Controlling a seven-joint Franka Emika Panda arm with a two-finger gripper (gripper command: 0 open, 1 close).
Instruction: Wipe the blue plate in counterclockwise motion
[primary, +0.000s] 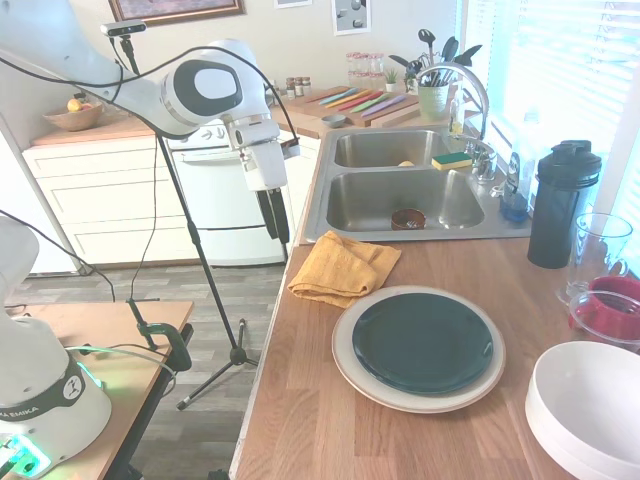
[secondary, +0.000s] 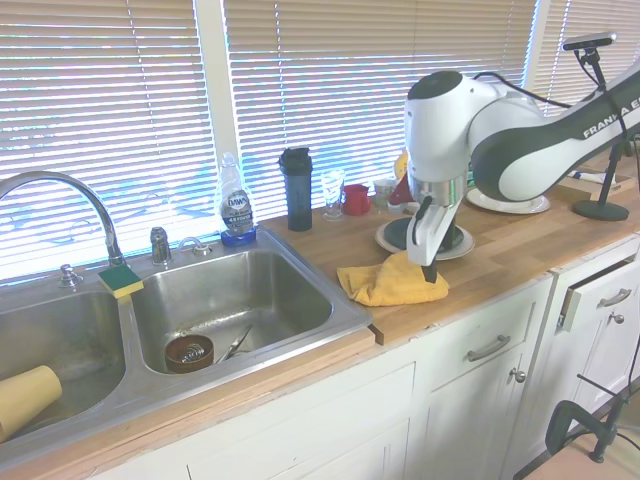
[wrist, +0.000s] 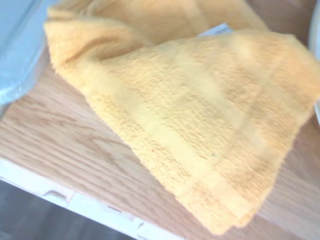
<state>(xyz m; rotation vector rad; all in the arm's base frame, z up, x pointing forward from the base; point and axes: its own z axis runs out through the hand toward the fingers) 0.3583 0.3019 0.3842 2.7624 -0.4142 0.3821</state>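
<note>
Bench (primary: 330, 420) edge runs just beside the folded yellow cloth (primary: 342, 268), which lies between the sink (primary: 400, 200) and the beige plate (primary: 352, 372). The claw (primary: 275, 225) hangs over that edge beside the cloth, fingers wide apart (nothing held). The blue plate (primary: 422, 342) sits on the beige plate, apart from the claw.

"Dawn" on the dish soap bottle (secondary: 237, 209); "FRANKA E" on the arm (secondary: 560, 140).
</note>
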